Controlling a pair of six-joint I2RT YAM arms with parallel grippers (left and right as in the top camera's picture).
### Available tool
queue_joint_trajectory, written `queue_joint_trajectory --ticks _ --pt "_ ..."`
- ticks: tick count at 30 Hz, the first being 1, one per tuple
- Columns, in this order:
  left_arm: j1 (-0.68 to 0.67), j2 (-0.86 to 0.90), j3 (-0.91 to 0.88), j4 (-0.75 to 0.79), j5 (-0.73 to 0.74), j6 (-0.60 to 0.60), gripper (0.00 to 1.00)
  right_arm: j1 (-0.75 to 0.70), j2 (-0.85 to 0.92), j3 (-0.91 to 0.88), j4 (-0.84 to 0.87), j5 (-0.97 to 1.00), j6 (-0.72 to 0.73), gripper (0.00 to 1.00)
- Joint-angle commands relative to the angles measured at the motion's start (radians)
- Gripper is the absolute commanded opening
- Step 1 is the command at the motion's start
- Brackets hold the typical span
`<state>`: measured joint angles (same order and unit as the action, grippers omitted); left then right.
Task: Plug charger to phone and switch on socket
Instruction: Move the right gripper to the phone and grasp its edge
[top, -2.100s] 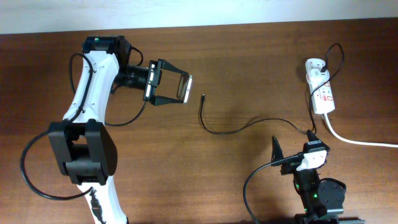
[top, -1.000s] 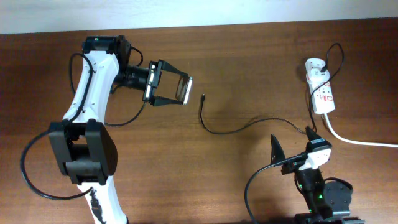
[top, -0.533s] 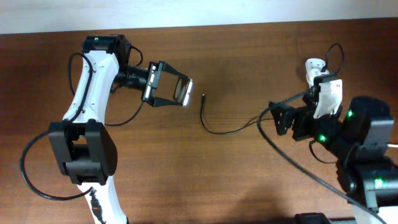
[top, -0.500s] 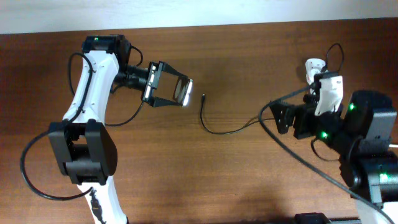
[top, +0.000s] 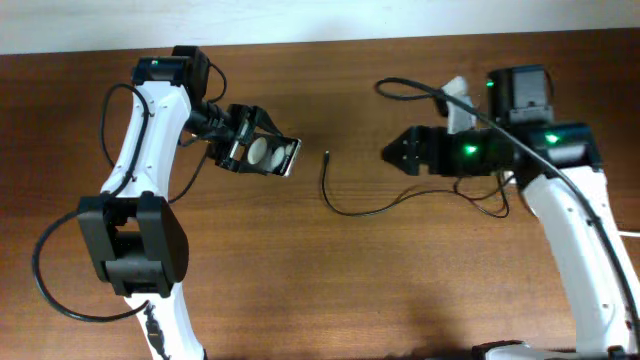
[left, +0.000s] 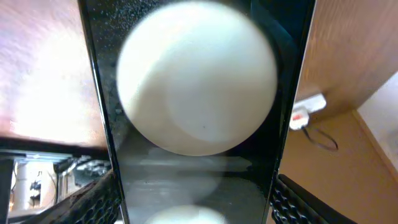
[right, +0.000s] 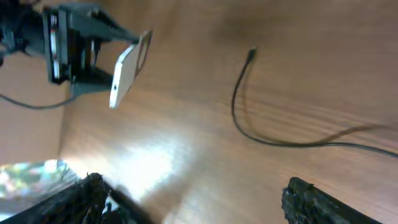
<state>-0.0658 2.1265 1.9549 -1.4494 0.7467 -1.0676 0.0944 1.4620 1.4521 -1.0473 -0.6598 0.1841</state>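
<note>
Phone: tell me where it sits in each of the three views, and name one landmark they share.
Overhead: the phone is upper left of centre, two round reflections on its screen, clamped in the left gripper.
Left wrist: the phone fills the middle of the frame, a large round reflection on its glass.
Right wrist: the phone is upper left, seen nearly edge-on.
Shared landmark: the left gripper holding it.

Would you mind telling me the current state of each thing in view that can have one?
phone: held in the left gripper, screen up, nothing plugged in.
charger: lying loose, plug tip free, apart from the phone.
socket: switch position too small to tell.
left gripper: shut on the phone.
right gripper: open, empty.
</note>
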Motion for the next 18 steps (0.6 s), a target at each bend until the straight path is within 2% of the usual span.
queue_joint_trajectory --ticks 1,3,4,6,8,12,18 --pt "0.003 -0.002 0.022 0.003 -0.121 -0.073 0.0 0.109 0.041 0.012 0.093 -0.004 0.168 0.93" --pt "0.003 -0.002 0.022 0.011 -0.146 -0.073 0.0 0.167 0.073 0.012 0.153 0.022 0.293 0.91" --pt "0.003 -0.002 0.022 0.02 -0.15 -0.073 0.0 0.217 0.111 0.012 0.197 0.071 0.391 0.87" --pt "0.003 -0.002 0.022 0.028 -0.153 -0.073 0.0 0.274 0.172 0.012 0.276 0.089 0.488 0.84" --pt "0.003 -0.002 0.022 0.028 -0.153 -0.073 0.0 0.328 0.235 0.012 0.359 0.089 0.56 0.77" --pt "0.002 -0.002 0.022 0.028 -0.152 -0.073 0.0 0.416 0.321 0.012 0.489 0.124 0.645 0.73" --pt "-0.015 -0.002 0.022 0.027 -0.142 -0.073 0.0 0.491 0.329 0.012 0.552 0.303 0.742 0.61"
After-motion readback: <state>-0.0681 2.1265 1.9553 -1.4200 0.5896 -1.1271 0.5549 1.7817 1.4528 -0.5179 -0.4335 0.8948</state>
